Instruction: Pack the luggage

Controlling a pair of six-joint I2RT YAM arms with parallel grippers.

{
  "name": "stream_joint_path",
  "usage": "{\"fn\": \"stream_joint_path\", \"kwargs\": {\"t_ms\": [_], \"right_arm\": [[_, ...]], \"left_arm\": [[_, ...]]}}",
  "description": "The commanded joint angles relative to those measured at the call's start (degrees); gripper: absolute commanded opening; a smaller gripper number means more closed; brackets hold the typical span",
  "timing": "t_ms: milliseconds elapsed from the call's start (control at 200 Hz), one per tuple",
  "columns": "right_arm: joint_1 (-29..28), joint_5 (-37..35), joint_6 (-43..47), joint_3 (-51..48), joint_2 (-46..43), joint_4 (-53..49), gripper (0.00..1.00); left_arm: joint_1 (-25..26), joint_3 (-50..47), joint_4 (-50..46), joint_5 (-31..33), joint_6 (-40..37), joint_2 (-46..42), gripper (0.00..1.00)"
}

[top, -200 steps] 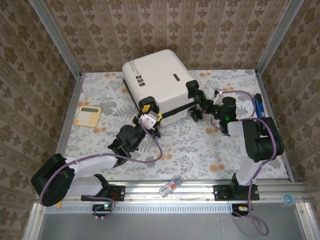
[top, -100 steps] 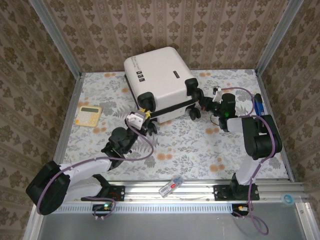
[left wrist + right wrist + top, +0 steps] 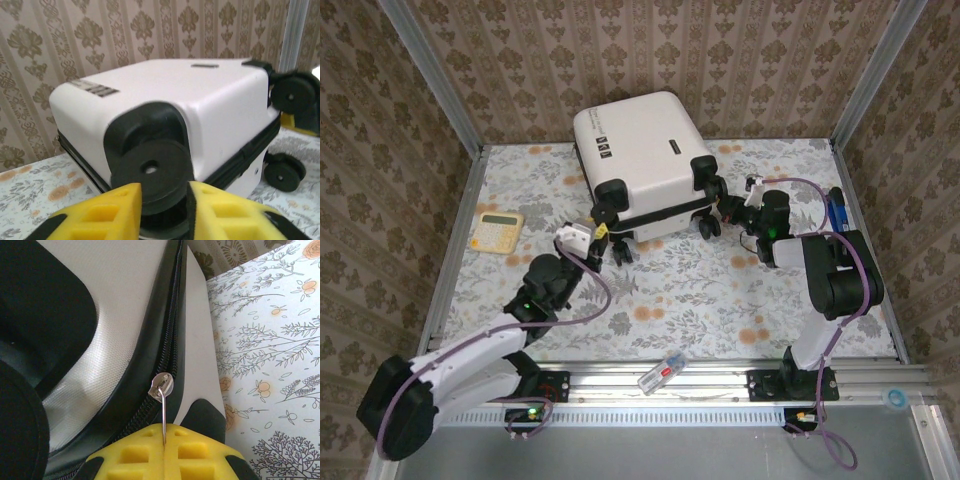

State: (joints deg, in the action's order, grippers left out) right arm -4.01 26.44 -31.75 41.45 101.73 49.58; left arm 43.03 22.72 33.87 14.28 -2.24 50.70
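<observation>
Low in the right wrist view the right gripper (image 3: 164, 439) pinches the zipper pull (image 3: 163, 390), the left gripper (image 3: 165, 192) spreads empty before a caster wheel (image 3: 150, 167), and the luggage (image 3: 640, 160), top centre, sits closed, so seemingly only zipping is left.

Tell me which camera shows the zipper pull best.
Right wrist: the zipper pull sits mid-frame, close up, its tab pinched by the right gripper. The top external view shows the luggage whole, but the pull is too small to make out. The left wrist view shows the dark zipper line along the shell.
</observation>
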Motion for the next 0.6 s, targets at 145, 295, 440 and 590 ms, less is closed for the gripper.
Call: {"fn": "stream_joint_path", "kwargs": {"t_ms": [145, 295, 440, 590], "right_arm": [[-1.3, -0.4, 1.2, -0.9, -2.0, 1.9, 0.00], [-1.3, -0.8, 1.4, -0.5, -1.8, 1.1, 0.00], [-1.3, -0.8, 1.7, 0.6, -1.9, -1.3, 0.00], [-1.3, -0.6, 1.7, 0.8, -2.5, -2.5, 0.00]], "left_arm": [[0.1, 23.1, -23.3, -9.0, 10.1, 7.8, 0.56], [3.3, 41.1, -35.1, -9.5, 17.1, 23.5, 0.62], [5.8, 57.9, -44.2, -10.6, 22.9, 37.0, 0.68], [8.0, 69.5, -49.7, -7.8, 28.7, 47.2, 0.73]]}}
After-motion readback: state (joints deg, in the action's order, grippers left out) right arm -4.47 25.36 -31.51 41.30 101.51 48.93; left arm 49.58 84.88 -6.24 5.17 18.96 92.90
